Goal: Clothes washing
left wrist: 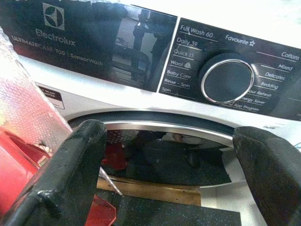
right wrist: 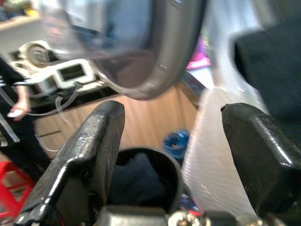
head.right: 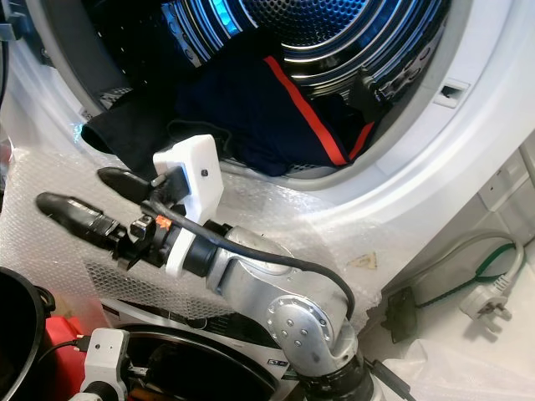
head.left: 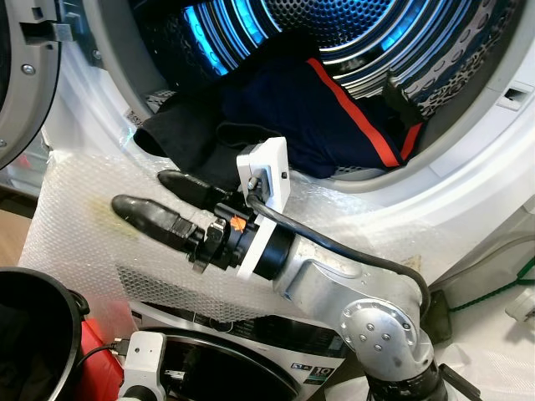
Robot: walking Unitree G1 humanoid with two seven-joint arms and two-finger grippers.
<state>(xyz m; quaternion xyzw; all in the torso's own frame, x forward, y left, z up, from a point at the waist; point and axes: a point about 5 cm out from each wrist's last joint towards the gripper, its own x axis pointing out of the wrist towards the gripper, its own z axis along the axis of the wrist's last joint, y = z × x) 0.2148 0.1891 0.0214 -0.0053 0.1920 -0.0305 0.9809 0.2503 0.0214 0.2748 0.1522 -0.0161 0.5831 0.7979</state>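
The upper machine's drum (head.left: 351,33) stands open, lit blue inside. A navy garment with a red stripe (head.left: 334,117) lies in it, and a black garment (head.left: 180,134) hangs over the rim. My right gripper (head.left: 155,194) reaches leftward just below that black garment, open and holding nothing. In the right wrist view its fingers (right wrist: 89,155) frame a black basket (right wrist: 141,174) with dark clothes in it, and the black garment (right wrist: 268,56) lies beside one finger. My left gripper (left wrist: 169,179) is open low down, facing the lower washer's glass door (left wrist: 164,150).
Bubble wrap (head.left: 75,225) covers the machine front below the drum. The grey drum door (head.left: 21,75) stands swung open at the left. The black basket (head.left: 25,334) sits on the floor at lower left beside something red (head.left: 88,342). A plug and cable (head.right: 489,301) lie at the right.
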